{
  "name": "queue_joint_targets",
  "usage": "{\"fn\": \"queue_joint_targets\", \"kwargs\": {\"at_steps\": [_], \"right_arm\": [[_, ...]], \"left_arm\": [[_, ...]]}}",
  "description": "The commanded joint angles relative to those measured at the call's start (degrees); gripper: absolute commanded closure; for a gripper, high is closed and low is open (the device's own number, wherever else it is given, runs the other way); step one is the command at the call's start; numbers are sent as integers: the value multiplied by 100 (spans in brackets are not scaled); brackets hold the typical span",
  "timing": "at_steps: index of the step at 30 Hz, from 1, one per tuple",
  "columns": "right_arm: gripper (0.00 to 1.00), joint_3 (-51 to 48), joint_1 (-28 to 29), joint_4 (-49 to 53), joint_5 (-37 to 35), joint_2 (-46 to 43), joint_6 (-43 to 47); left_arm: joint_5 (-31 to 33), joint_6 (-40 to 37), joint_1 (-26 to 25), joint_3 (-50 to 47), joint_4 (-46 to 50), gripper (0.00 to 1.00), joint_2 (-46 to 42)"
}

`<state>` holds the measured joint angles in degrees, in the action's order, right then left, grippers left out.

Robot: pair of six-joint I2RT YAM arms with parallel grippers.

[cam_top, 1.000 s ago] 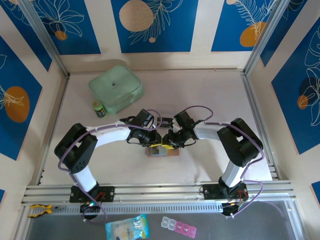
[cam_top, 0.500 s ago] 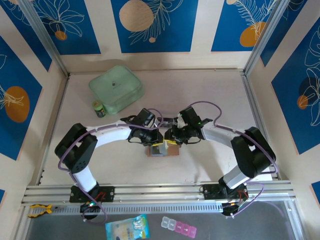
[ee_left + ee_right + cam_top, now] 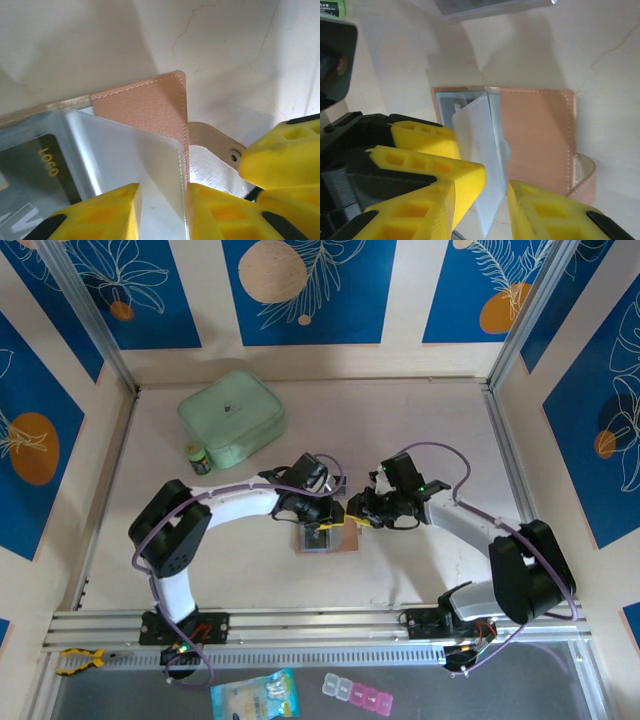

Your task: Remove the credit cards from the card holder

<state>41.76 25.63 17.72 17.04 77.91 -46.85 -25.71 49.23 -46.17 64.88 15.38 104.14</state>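
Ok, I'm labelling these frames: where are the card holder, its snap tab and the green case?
card holder (image 3: 535, 135): right wrist view, tan leather flap.
snap tab (image 3: 211, 136): left wrist view, strap beside the stud.
green case (image 3: 232, 418): top view, middle of lid.

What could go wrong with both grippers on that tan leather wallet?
The clear plastic sleeve stands between the left gripper's fingers; pulling could tear it or drag the tan leather card holder along. The dark rectangular card marked LOGO sits in its pocket and may stay put. The right gripper is right beside; fingers could collide.
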Motion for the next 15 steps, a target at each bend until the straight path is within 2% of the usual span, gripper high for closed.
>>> {"fn": "queue_joint_targets", "kwargs": {"at_steps": [1,15], "right_arm": [[65,-123,-90,306,1,-258,126],[62,-342,-152,417,-25,-600,1]], "left_arm": [[-168,18,-93,231,-43,67,178],[-329,-74,-116,555,-172,61,473]]}}
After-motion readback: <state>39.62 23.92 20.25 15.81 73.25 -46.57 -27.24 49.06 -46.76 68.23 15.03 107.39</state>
